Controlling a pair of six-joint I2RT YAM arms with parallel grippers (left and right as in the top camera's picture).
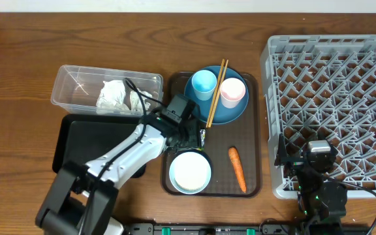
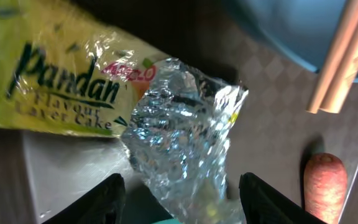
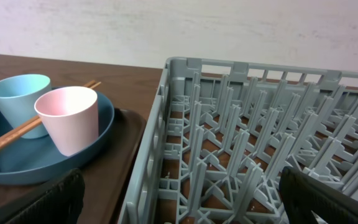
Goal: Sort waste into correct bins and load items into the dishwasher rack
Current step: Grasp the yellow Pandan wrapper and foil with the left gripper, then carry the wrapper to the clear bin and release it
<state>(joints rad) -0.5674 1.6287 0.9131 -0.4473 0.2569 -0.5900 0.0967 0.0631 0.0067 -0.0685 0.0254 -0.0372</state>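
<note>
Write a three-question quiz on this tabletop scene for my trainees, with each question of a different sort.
1. True or false: the carrot lies on the brown tray.
2. What is in the clear tub? A. napkin B. fork C. sponge
3. Fill in: the chopsticks rest on the blue ____.
Key: 1 true; 2 A; 3 plate.
</note>
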